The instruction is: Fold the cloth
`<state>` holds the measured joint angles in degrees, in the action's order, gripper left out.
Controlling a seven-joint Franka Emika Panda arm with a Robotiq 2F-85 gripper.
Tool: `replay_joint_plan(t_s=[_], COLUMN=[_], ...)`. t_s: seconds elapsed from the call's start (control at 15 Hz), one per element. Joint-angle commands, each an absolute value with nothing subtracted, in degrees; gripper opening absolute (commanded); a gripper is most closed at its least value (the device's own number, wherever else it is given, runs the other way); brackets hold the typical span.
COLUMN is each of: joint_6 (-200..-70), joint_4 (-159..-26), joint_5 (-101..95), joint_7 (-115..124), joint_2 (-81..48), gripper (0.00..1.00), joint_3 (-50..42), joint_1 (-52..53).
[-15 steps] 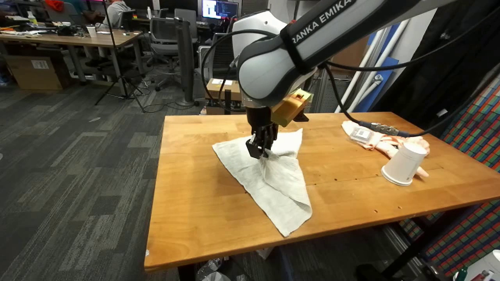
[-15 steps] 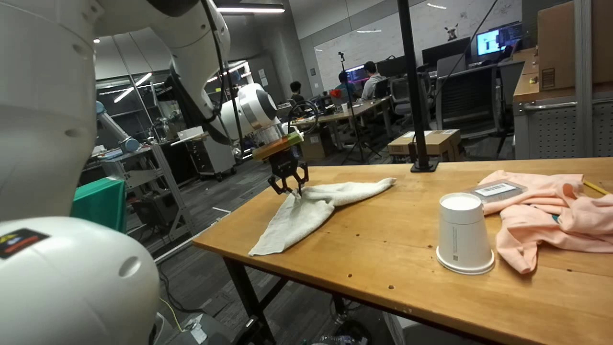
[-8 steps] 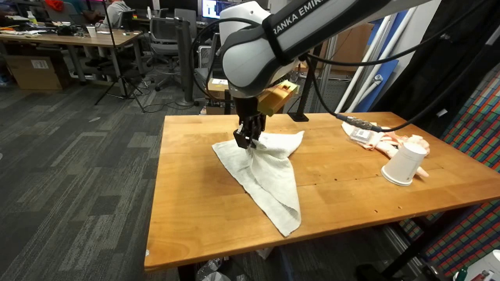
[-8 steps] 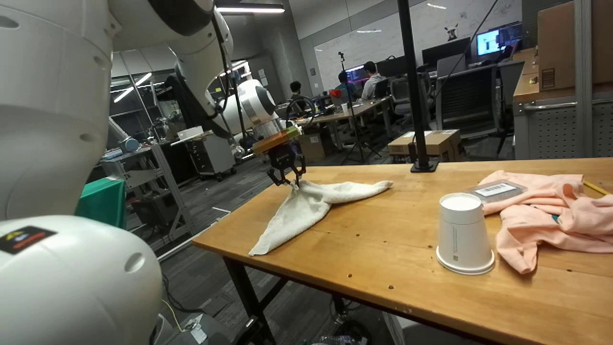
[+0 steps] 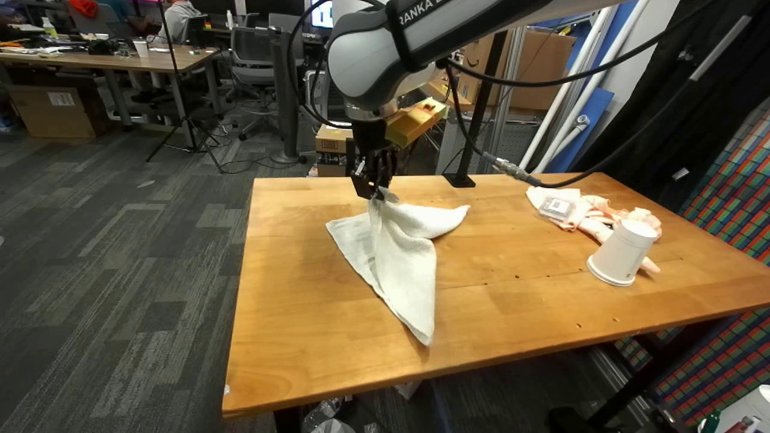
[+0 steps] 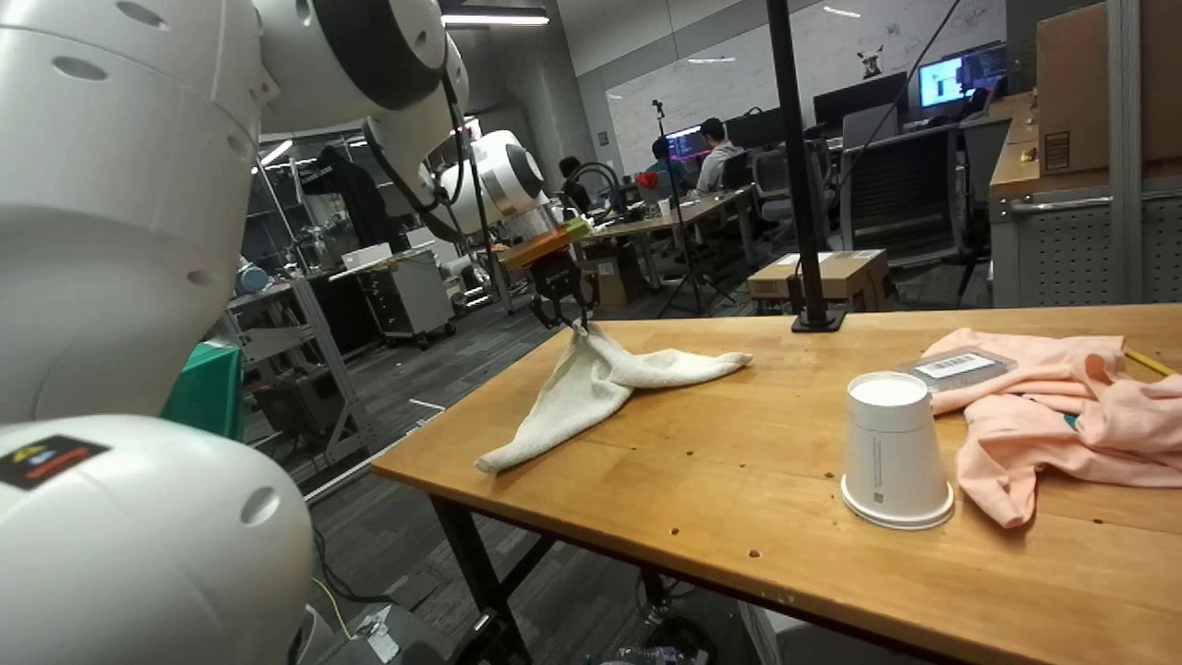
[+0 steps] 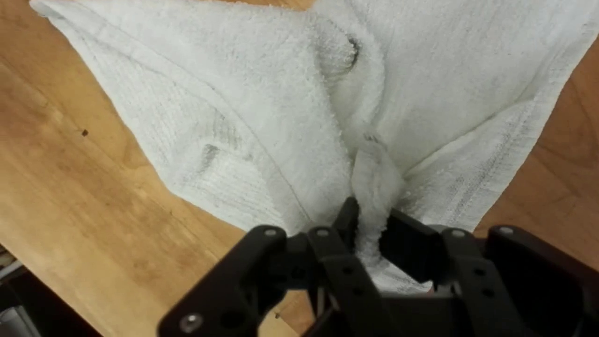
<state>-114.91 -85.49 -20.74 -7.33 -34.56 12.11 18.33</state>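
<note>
Cloth (image 5: pixel 400 258), white and partly lifted, rises to a peak in the tool (image 7: pixel 372 224), whose fingers (image 7: pixel 412 243) pinch a bunched fold, while the rest slopes down and spreads over the wooden tabletop (image 5: pixel 289 288). Well apart from the cloth, an upturned cup (image 6: pixel 896 453) stands just beside a pink garment (image 6: pixel 1108 425), with a labelled case (image 6: pixel 960 367) lying partly on the garment. Across the room, a person (image 6: pixel 718 166) in grey sits near a desk (image 5: pixel 162 63).

Cloth (image 7: pixel 281 117) partly outside wrist-cam FOV.
</note>
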Motion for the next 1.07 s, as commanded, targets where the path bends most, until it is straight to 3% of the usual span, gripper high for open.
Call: replay_joint_plan(t_s=[0.0,0.8,0.87,1.0], joint_6=[-109.9,-100.06,-99.41,-98.79], joint_4=[-75.99,-61.73,-60.94,-60.14], joint_5=[-17.15,-10.02,-9.62,-9.04], joint_7=[-10.6,-12.04,-11.96,-11.94], joint_2=[-40.37,-52.25,-52.73,-53.05], gripper=[0.08,0.09,0.37,0.45], joint_3=[11.74,12.55,12.66,12.63], joint_1=[18.78,22.05,22.26,22.49])
